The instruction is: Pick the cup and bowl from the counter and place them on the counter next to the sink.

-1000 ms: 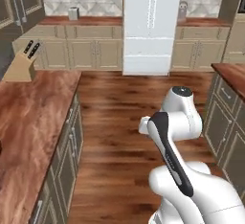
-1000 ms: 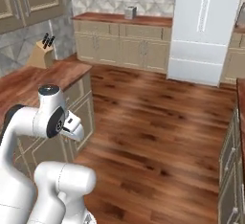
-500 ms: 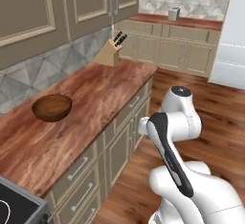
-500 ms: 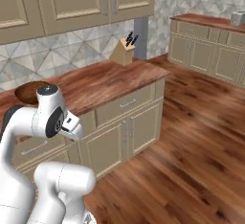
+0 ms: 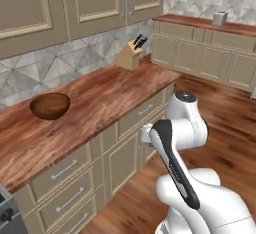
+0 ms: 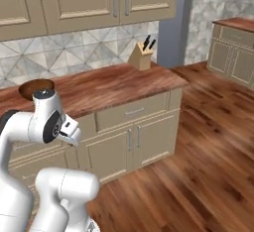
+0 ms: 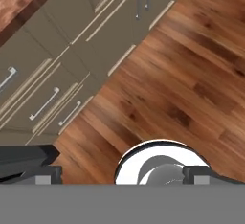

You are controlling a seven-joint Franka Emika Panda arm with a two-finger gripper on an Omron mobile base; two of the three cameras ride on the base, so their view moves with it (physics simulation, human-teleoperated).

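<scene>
The counter [image 5: 110,103] is a glossy reddish-brown with streaky wood grain. On it the bowl [image 5: 49,105] is dark brown (a shade deeper than the top under it). The knife block [image 5: 129,56] is pale tan, with black handles. The cabinets [image 6: 134,132] are beige with silver pulls. The backsplash [image 6: 94,47] is grey and white in a diamond pattern. The floor [image 7: 191,70] shows warm brown planks. The arm [image 5: 182,128] is white with dark joints.

The white arm [image 5: 182,143] rises from the lower right of the left base view, folded tight with its elbow uppermost. At the bottom of the hand view, the gripper [image 7: 122,173] points down, jaws spread wide and holding nothing.
</scene>
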